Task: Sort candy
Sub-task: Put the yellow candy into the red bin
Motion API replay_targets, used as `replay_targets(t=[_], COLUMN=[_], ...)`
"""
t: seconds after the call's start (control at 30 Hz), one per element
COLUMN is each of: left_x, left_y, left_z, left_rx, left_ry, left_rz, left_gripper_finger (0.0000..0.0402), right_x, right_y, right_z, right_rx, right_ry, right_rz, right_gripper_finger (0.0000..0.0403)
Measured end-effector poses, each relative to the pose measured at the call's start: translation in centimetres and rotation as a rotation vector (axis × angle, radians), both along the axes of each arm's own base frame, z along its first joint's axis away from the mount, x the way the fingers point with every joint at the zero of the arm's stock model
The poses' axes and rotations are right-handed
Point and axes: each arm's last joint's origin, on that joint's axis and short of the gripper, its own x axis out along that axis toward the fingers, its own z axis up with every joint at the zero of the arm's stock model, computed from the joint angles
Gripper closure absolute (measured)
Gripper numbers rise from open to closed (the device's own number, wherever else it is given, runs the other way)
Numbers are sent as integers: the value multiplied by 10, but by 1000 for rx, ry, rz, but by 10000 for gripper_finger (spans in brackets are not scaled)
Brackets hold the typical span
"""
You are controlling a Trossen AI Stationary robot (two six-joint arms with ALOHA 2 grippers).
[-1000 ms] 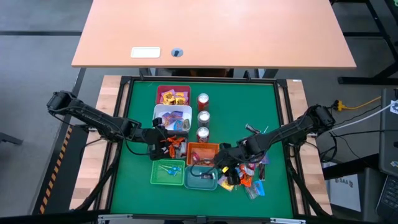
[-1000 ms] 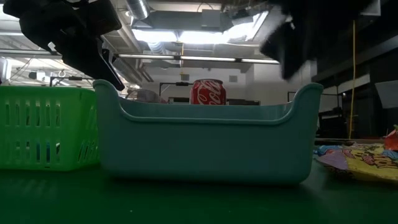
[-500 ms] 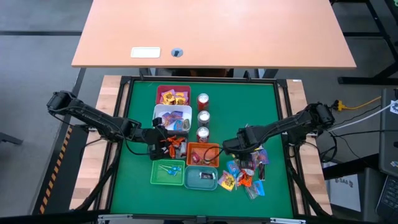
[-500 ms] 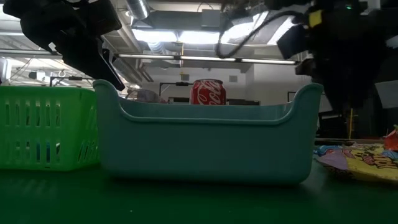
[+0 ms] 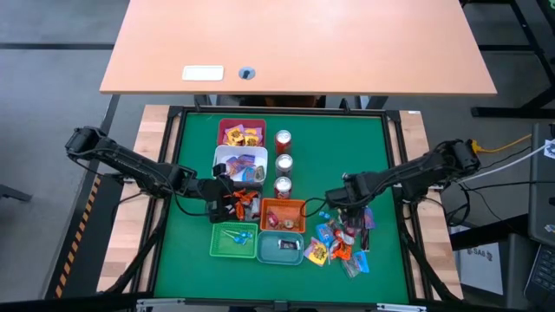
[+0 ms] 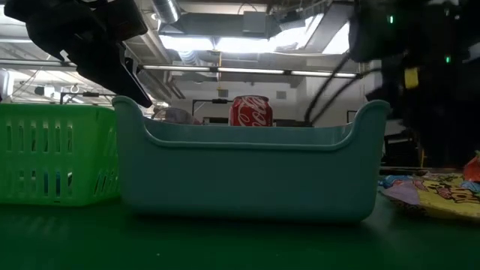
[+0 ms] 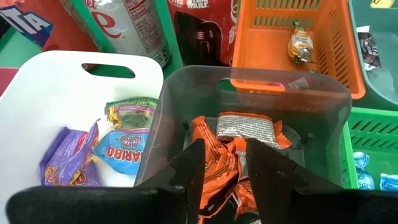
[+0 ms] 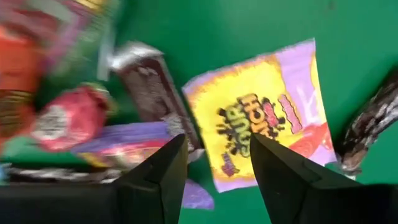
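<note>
Loose candy lies in a heap on the green mat near the right edge; more is sorted into bins. My right gripper hovers open over the heap, above a yellow-and-purple packet and a dark brown wrapper. My left gripper reaches into the clear bin, part open above an orange candy. The orange bin holds two sweets, the teal bin a dark one, and the green bin blue lollipops. My left gripper hovers empty over a crumpled orange wrapper inside the clear bin. The wrapper lies below the fingertips, among other orange sweets and a silvery packet. Whether it rests on the bin floor I cannot tell.
Three red-and-silver cans stand in a row right of the white bin and the maroon bin. In the low view the teal bin fills the foreground, with the green bin beside it. Bare mat lies left of the bins.
My right gripper has moved from over the teal bin toward the table's right and far side, and now stands over the loose candy heap. A dark sweet shows in the teal bin where the gripper was.
</note>
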Motion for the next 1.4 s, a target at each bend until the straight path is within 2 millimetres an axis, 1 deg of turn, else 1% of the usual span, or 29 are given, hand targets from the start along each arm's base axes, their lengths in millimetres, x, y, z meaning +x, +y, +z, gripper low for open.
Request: replay_targets(t=[0.2,0.3,0.37,0.47,0.77,0.87,1.0,1.1,1.27,1.4], left_x=[0,0,0,0,0,1,1,1,2,3], left_y=[0,0,0,0,0,0,0,0,0,-1], left_z=[0,0,0,0,0,1,1,1,2,4], left_rx=[-1,-1,-1,-2,-3,-2,-5,-6,-9,-13], left_ry=[-3,-4,-4,-7,-7,-8,-10,-13,-28,-51], left_rz=[1,1,1,1,2,2,3,3,3,1], left_gripper_finger=[295,295,295,295,295,295,295,295,295,295], right_x=[-6,-7,-7,-7,-7,-5,3,8,16,25], right_y=[-15,-18,-18,-17,-17,-17,-16,-15,-15,-15], right_z=[-24,-27,-27,-27,-26,-22,-12,-2,16,35], right_rx=[-1,2,2,8,13,7,10,12,-23,-58], right_ry=[-26,-31,-32,-31,-27,-24,-39,-47,-68,-100], right_rz=[-57,-72,-71,-63,-63,-60,-43,-11,44,84], right_gripper_finger=[228,229,239,268,385,396,385,385,398,398])
